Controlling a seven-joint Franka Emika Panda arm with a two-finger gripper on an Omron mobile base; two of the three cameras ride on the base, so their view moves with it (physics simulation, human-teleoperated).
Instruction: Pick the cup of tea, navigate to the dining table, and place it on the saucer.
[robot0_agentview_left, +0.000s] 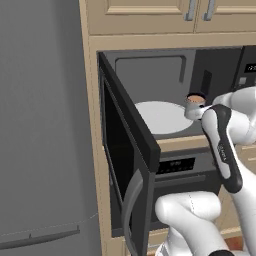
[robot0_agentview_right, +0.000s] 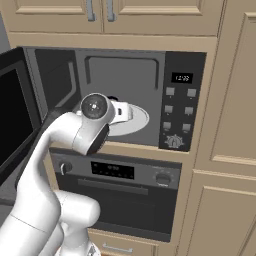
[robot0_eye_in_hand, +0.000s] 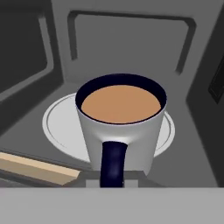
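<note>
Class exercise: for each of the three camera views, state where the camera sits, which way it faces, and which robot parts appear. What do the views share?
Left base view: behind-left of the arm, facing the open black microwave; white arm at right.
Right base view: behind-right, facing the same microwave; arm at left.
Hand view: on the hand, facing the small white mug of light brown tea, handle towards the camera.
Shared: pale grey round turntable plate.
</note>
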